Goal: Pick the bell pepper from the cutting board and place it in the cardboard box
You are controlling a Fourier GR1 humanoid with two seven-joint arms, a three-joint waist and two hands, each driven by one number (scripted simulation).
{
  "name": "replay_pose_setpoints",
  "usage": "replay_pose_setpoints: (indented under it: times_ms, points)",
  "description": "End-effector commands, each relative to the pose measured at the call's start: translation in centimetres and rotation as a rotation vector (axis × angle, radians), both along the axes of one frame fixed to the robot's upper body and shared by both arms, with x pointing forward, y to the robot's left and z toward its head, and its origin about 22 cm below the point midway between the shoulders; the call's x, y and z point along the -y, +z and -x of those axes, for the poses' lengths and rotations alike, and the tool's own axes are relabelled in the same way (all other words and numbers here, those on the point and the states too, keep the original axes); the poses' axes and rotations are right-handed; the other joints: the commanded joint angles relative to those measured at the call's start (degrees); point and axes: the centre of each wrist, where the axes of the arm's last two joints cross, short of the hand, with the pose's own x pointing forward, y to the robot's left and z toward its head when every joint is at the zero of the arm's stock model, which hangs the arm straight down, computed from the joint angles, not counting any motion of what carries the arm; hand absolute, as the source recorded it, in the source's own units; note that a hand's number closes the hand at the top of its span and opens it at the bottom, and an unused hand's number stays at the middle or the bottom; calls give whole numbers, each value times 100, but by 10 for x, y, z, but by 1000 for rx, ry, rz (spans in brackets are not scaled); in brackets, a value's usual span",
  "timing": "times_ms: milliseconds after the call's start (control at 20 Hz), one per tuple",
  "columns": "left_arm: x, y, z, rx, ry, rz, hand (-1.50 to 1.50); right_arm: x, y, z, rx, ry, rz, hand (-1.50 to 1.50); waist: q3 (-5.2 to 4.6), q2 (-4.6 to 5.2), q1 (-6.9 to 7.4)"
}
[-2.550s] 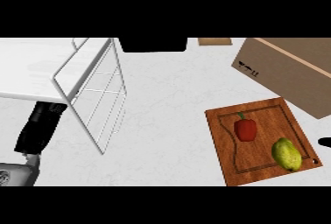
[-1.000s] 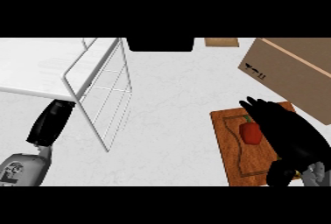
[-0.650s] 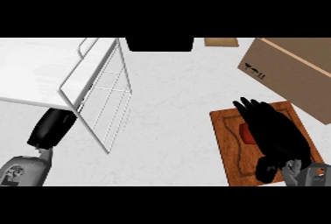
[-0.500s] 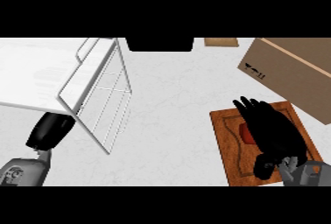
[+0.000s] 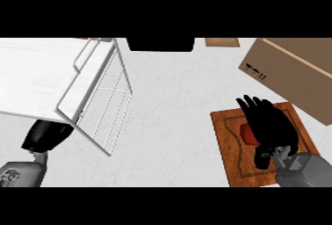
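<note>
The black right hand (image 5: pixel 271 127) lies over the red bell pepper (image 5: pixel 247 132) on the brown wooden cutting board (image 5: pixel 228 149), fingers straight, not yet closed round it; I judge the grasp is next. The tan cardboard box (image 5: pixel 292 74) sits just beyond the board's far corner, a short lift away.

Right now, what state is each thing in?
Bell pepper: on the cutting board, mostly hidden under the right robot hand.
Right robot hand: over the pepper, fingers extended, open.
Left robot hand: at lower left beside the wire rack, fingers unclear.
Cutting board: flat on the counter.
Cardboard box: beside the board.
</note>
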Motion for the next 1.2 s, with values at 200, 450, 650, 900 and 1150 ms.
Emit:
replay_pose_setpoints:
  times_ms: [200,450,650,900,1150]
  points:
    - [35,14,-14,63,-40,40,0,8,-16,-13,-26,15,-29,-150,61,-20,-49]
    - [24,10,1,61,-49,43,0,12,-33,-8,-38,-1,-35,-150,62,-32,-26]
    - [16,29,-25,64,-22,23,0,4,-40,-7,-31,-32,30,-150,60,-29,-73]
    - [36,12,-13,91,-35,16,0,30,-45,-17,-29,-41,6,-150,62,-29,-58]
    - [13,31,-18,61,-60,40,0,48,-62,-14,-72,-9,-1,-150,63,-37,-50]
